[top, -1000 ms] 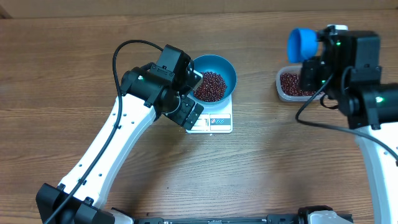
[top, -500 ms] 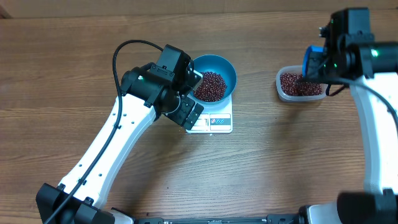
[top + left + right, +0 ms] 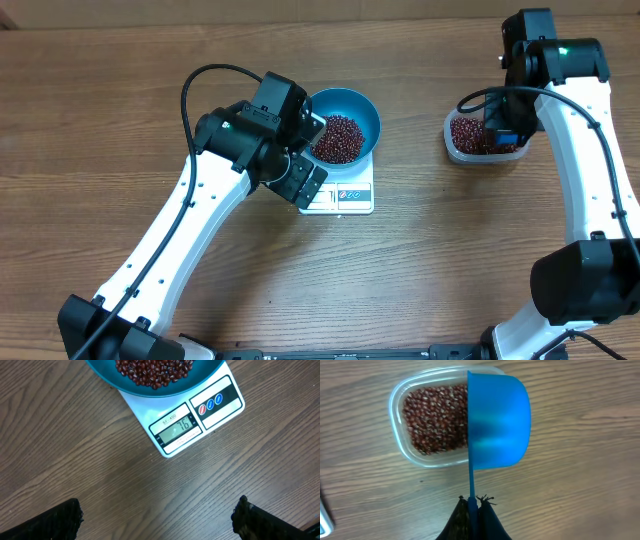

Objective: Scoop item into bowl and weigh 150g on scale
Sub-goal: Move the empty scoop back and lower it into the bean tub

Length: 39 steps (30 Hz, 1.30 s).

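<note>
Right fingers (image 3: 487, 521) pinch scoop (image 3: 497, 420); left fingers (image 3: 55, 522) spread | dip scoop toward 9 o'clock into tub (image 3: 395, 407) beans (image 3: 435, 415), lift level

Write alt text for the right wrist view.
The right gripper, shut on the handle of a blue scoop, holds it over the right edge of a clear tub of beans on a wooden table.

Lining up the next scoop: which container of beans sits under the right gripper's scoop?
The clear tub; the blue bowl sits far off on the scale.
</note>
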Each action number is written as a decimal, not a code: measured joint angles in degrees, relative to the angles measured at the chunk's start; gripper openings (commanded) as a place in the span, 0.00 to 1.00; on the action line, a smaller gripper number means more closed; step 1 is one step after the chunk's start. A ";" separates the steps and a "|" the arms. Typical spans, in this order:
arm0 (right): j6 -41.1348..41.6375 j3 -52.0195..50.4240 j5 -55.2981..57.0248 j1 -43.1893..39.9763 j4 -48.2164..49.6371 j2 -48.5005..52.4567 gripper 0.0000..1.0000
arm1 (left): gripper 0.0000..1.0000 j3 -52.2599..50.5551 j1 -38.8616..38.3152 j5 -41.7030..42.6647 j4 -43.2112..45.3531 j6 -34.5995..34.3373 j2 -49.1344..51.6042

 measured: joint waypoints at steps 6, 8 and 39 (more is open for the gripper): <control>0.00 0.00 1.40 0.00 -0.70 0.59 0.04 | 1.00 0.00 0.00 0.00 0.02 0.00 0.00; 0.00 0.00 1.51 0.00 -0.50 1.25 0.04 | 1.00 0.00 0.00 0.00 0.00 0.00 0.00; -1.44 0.00 1.60 2.40 1.18 9.86 0.04 | 1.00 0.00 0.00 0.00 0.00 0.00 0.00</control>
